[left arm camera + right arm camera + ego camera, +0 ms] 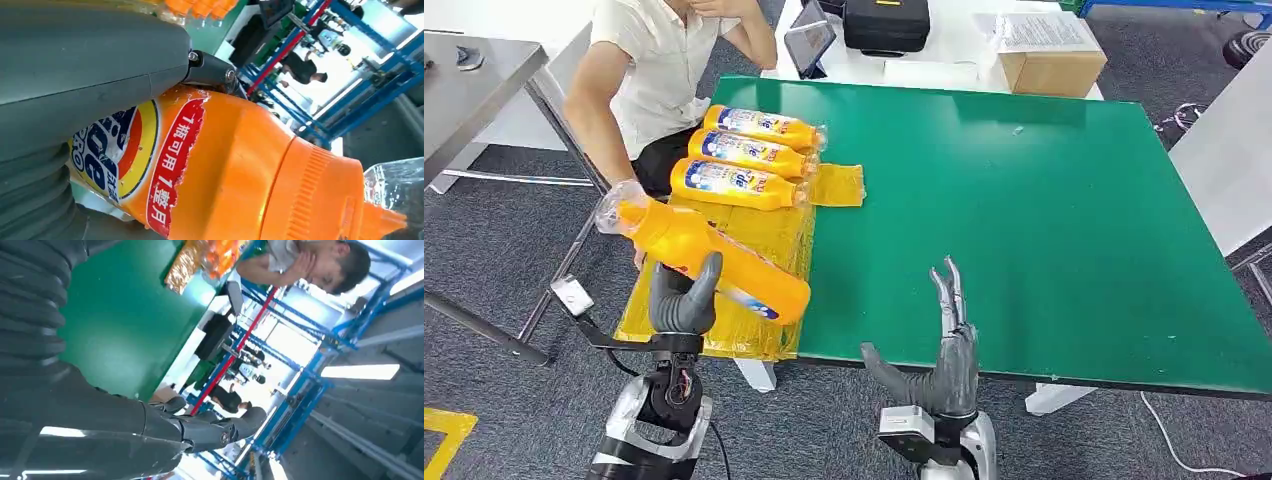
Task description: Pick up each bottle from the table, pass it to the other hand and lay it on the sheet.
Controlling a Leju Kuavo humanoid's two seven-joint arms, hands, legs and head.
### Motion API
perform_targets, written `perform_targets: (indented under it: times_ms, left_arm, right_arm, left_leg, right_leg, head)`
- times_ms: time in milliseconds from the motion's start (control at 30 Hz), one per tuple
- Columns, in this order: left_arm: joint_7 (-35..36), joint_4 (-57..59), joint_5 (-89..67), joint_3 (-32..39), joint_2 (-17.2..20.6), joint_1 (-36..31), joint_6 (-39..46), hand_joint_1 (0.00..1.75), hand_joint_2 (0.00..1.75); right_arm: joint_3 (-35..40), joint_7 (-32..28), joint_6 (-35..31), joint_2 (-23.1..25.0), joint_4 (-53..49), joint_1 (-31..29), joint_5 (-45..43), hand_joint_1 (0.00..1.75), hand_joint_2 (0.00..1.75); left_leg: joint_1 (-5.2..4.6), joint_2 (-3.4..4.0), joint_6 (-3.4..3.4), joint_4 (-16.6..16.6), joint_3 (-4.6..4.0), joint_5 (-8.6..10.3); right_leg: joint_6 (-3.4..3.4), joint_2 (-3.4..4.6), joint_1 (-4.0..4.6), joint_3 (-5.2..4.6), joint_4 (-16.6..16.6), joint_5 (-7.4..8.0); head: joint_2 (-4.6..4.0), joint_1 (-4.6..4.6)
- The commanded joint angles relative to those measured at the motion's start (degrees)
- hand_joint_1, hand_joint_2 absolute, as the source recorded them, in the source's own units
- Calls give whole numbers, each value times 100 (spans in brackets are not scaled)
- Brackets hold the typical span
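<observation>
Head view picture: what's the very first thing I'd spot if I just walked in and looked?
Probably the big orange bottle that the left robot hand holds up over the yellow sheet at the green table's left edge. Next, three more orange bottles lying side by side on that sheet, beside a seated person. The right robot hand holds nothing, fingers apart.

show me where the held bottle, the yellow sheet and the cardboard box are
held bottle (724, 262): head view, on the orange body just above the left hand (682, 298) that grips it
yellow sheet (836, 186): head view, on the bare corner right of the lying bottles
cardboard box (1052, 70): head view, on its brown front face
</observation>
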Motion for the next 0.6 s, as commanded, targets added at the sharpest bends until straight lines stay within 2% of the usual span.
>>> perform_targets:
  times_ms: [33, 67, 100, 133, 200, 333, 467, 600]
  left_arm:
    - [-374, 201, -1072, 152, 114, -255, 499, 175, 175]
    - [-614, 420, -2191, -150, 360, -421, 1091, 175, 175]
    - [-750, 818, -3608, -543, 603, -669, 2035, 175, 175]
    - [-277, 1575, -4949, -995, 855, -1079, 2602, 175, 175]
    - [-28, 2724, -6074, -1478, 976, -1724, 2483, 175, 175]
    - [309, 4161, -7534, -2139, 726, -2634, 1668, 175, 175]
    - [330, 4210, -7632, -2208, 718, -2675, 1608, 175, 175]
    - [613, 4734, -8467, -2816, 694, -3120, 635, 175, 175]
  right_arm:
    - [-299, 2, -20, 85, -307, 56, -42, 0, 175]
    - [-383, 2, -20, 125, -405, 103, 23, 0, 175]
    - [-444, 2, -20, 144, -502, 157, 22, 0, 175]
    - [-507, 2, -20, 149, -632, 201, -59, 0, 175]
    - [-395, 2, -20, 59, -530, 93, -237, 0, 175]
    - [-171, 2, -20, 5, -514, -174, -620, 0, 175]
    - [-171, 2, -20, 12, -506, -185, -648, 0, 175]
    - [85, 2, -20, -89, -312, -302, -895, 0, 175]
  left_leg:
    - [4, -2, -9, -2, 17, -8]
    - [2, -4, -6, -4, 10, -3]
    - [5, -8, -13, -6, 30, -10]
    - [3, -19, -11, -6, 19, -3]
    - [3, -46, -15, -13, 30, 3]
    - [2, -57, -9, -6, 16, 15]
    - [2, -3, -7, -3, 18, 9]
    - [2, 2, -14, -2, 23, 7]
  right_leg:
    - [-8, 1, 3, 17, -1, -8]
    - [-6, -1, 2, 10, -2, -4]
    - [-13, -4, 4, 29, -1, -13]
    - [-10, -16, 3, 21, 0, -10]
    - [-14, -42, 3, 36, -5, -14]
    - [-8, -47, 2, 21, -2, -7]
    - [-4, 2, 2, 17, -1, 8]
    - [-23, 0, 4, 17, 3, 11]
  head:
    - [0, 0]
    - [0, 0]
    - [0, 0]
    - [0, 0]
    - [0, 0]
    - [0, 0]
    - [0, 0]
    - [0, -2]
